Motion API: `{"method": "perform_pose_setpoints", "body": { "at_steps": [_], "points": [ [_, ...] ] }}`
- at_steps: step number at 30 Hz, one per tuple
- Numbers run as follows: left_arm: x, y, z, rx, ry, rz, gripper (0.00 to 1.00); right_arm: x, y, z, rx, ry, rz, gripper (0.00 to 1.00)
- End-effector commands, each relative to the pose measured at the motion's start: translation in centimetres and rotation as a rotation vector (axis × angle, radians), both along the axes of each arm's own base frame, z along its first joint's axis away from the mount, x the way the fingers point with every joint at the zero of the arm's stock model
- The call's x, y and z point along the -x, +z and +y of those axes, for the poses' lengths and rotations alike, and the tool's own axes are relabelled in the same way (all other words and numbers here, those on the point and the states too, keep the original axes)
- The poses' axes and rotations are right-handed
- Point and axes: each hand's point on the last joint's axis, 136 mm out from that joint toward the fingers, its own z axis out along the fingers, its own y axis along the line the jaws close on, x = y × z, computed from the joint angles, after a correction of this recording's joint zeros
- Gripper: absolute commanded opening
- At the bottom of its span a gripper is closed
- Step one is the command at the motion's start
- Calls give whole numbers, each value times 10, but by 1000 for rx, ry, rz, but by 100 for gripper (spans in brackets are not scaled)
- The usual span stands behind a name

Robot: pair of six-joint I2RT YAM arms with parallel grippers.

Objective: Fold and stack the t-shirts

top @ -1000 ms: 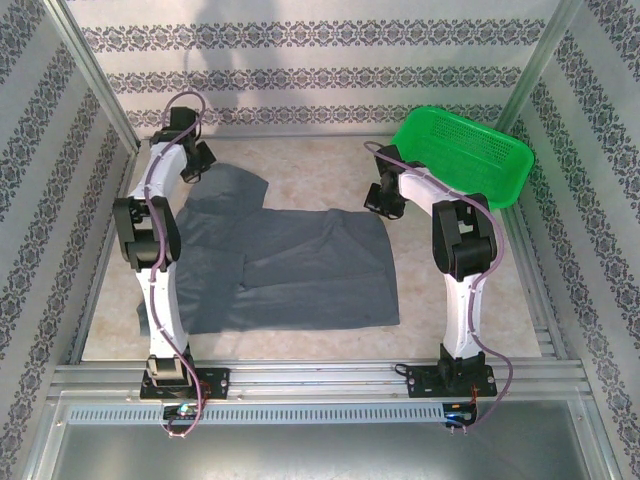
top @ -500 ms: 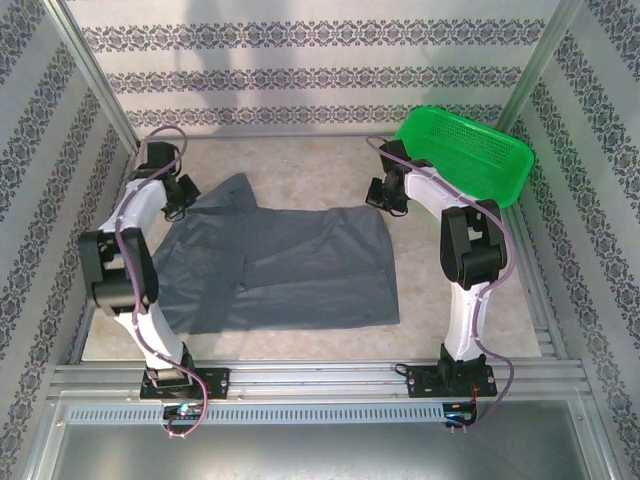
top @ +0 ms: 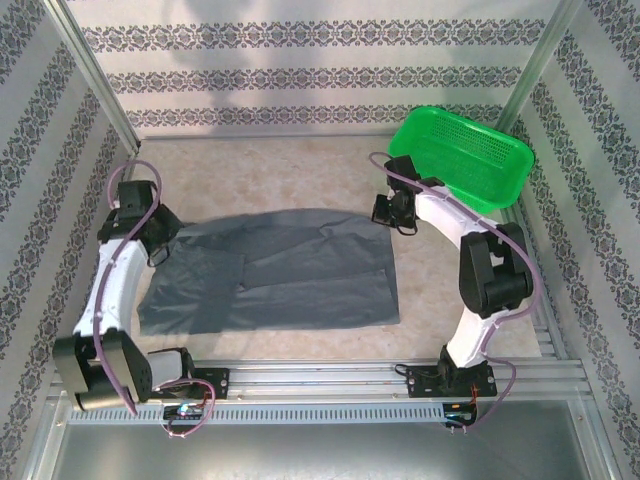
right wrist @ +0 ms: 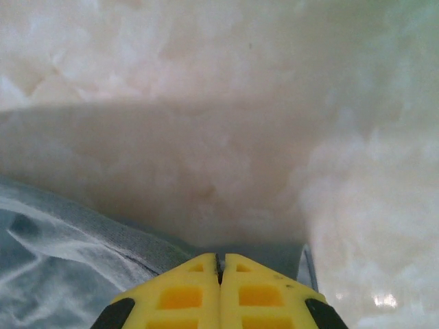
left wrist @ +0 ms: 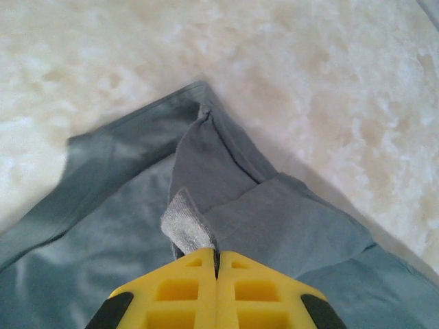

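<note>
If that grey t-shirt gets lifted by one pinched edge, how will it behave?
Probably floppy: the t-shirt creases and bunches where the left gripper pinches it. Likely light, since that small pinch lifts a whole fold.

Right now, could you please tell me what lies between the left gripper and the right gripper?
The top view shows the slate-grey t-shirt spread out between the left gripper and the right gripper, each shut on a far corner.

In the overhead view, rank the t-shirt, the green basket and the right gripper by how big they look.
1. t-shirt, clearly largest
2. basket
3. right gripper, clearly smallest
</note>
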Motion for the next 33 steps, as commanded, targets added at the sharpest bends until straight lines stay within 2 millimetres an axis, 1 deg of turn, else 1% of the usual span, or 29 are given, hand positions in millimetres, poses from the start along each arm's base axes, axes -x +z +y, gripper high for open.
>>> {"method": "perform_pose_setpoints", "body": {
  "at_steps": [1, 6, 11, 13, 16, 21, 25, 28, 31, 33],
  "points": [
    [42, -4, 10, -44, 95, 73, 0, 21, -2, -4, 38, 22, 10, 0],
    [90, -7, 23, -124, 210, 129, 0, 49, -18, -17, 67, -8, 66, 0],
    [117, -22, 25, -133, 264, 176, 0, 71, -37, -29, 98, -40, 136, 0],
    [128, -25, 26, -144, 291, 199, 0, 77, -42, -34, 111, -52, 151, 0],
    [138, -23, 29, -162, 313, 195, 0, 80, -37, -33, 108, -46, 136, 0],
    [140, -14, 31, -180, 317, 181, 0, 82, -22, -29, 121, -18, 100, 0],
    [144, -3, 34, -194, 340, 166, 0, 88, -16, -28, 127, -6, 93, 0],
    [148, -1, 36, -209, 348, 169, 0, 95, -16, -29, 129, -8, 101, 0],
    [156, -5, 36, -215, 361, 198, 0, 106, -20, -30, 124, -9, 121, 0],
    [159, -12, 34, -205, 354, 208, 0, 115, -27, -32, 124, -15, 143, 0]
  ]
}}
